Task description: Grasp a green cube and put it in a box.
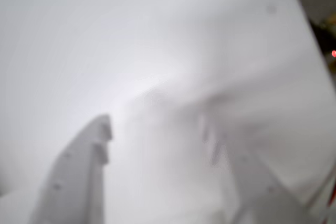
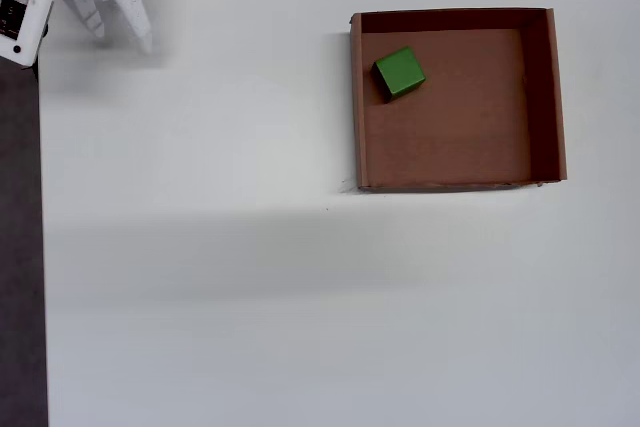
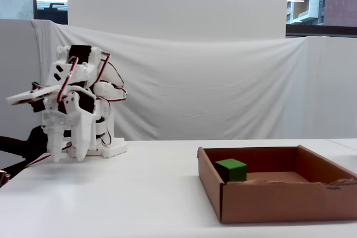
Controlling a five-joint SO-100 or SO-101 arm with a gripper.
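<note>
Cube lies in the box, arm folded back and empty

In the wrist view the gripper shows two pale blurred fingers standing apart over bare white table, nothing between them. In the overhead view the green cube rests on the floor of the box, near its upper-left corner, while the gripper sits well apart at the top-left edge of the table. In the fixed view the arm is folded at the left, gripper pointing down just above the table, and the green cube sits inside the box against its near-left wall. I judge the placing done; next calls only for holding clear
</note>
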